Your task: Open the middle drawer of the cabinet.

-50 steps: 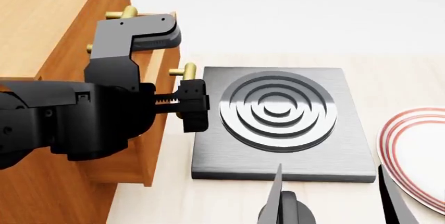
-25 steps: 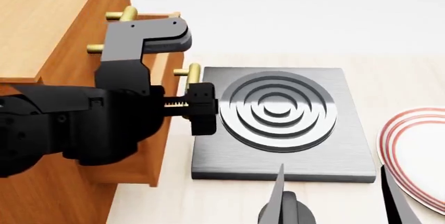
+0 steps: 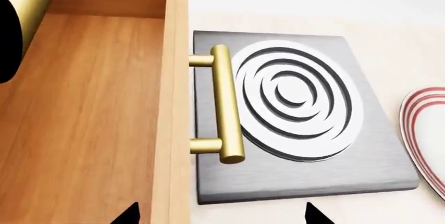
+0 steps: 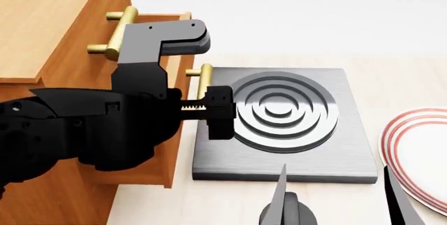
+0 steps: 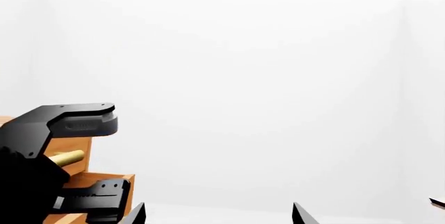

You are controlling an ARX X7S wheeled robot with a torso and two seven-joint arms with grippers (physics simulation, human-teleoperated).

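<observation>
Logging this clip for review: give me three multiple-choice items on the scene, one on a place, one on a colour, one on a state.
1. Where does the grey hotplate lie?
A. on the cabinet's top
B. on the table beside the cabinet
C. inside a drawer

2. What colour are the drawer handles?
A. brass
B. black
C. white

3. How does the middle drawer stand?
A. flush shut
B. taken out
C. pulled partly out

Key: 1 B, the head view shows it by the cabinet's foot; 2 A, golden bars; 3 C, its front juts past the cabinet's face, at the left gripper.
</observation>
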